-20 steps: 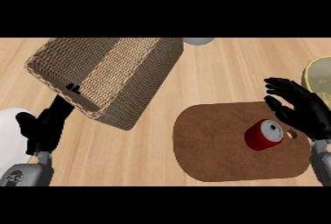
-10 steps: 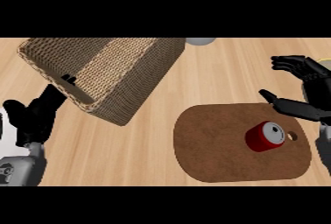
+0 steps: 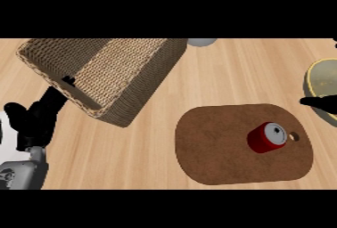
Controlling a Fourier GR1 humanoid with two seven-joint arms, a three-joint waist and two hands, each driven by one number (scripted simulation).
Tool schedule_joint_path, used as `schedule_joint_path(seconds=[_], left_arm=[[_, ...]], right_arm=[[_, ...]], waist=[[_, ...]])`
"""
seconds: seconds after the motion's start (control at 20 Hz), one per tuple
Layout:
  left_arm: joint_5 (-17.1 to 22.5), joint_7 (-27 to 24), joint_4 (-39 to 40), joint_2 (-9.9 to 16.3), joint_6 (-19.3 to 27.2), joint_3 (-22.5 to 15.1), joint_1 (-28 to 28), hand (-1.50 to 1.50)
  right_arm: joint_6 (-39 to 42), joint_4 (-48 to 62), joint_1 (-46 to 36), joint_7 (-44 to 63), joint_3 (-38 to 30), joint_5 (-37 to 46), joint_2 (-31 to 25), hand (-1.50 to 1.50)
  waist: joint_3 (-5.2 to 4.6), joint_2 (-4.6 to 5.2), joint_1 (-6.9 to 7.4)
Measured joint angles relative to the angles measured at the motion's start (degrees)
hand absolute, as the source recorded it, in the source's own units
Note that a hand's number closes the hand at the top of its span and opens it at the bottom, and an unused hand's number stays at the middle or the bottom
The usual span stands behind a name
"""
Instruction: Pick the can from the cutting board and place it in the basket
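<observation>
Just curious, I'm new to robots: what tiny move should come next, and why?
Probably bring the right robot hand back in over the can. The can lies untouched on the cutting board, and that hand shows only at the right edge, away from it.

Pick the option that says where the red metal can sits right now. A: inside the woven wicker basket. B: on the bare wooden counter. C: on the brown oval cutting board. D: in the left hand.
C: the red metal can stands on the brown oval cutting board, apart from the woven wicker basket, with no hand touching it.
</observation>
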Motion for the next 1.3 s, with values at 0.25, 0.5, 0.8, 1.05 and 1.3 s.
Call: schedule_joint_path(seconds=[0.25, 0.5, 0.8, 1.05, 1.3], left_arm=[[-0.3, 0.0, -0.2, -0.2, 0.2, 0.1, 0.1, 0.00], [-0.5, -0.2, 0.0, -0.4, 0.2, 0.7, 0.0, 0.00], [-1.0, -0.2, 0.1, -0.8, -1.0, 1.5, -0.6, 0.00], [-1.3, -0.4, 2.1, -1.2, -1.6, 2.5, -2.6, 0.00], [-2.1, 1.4, 0.8, -1.6, -1.8, 2.9, -3.0, 0.00]], right_arm=[[16.9, -1.8, -0.5, 8.8, 2.4, -6.4, -10.4, -1.50], [28.4, -4.4, -0.1, 15.8, -0.6, -16.9, -16.3, -1.50], [32.7, -7.6, 3.9, 20.2, -5.7, -21.7, -15.4, -1.50], [31.0, -9.9, 6.5, 19.8, -8.1, -19.1, -10.1, -1.50], [30.2, -10.5, 9.4, 16.2, -7.4, -12.3, -3.4, -1.50]], waist=[[-0.06, 0.00, -0.04], [0.05, 0.10, -0.06], [0.15, 0.26, 0.25], [0.20, 0.34, 0.37], [0.21, 0.37, 0.66]])
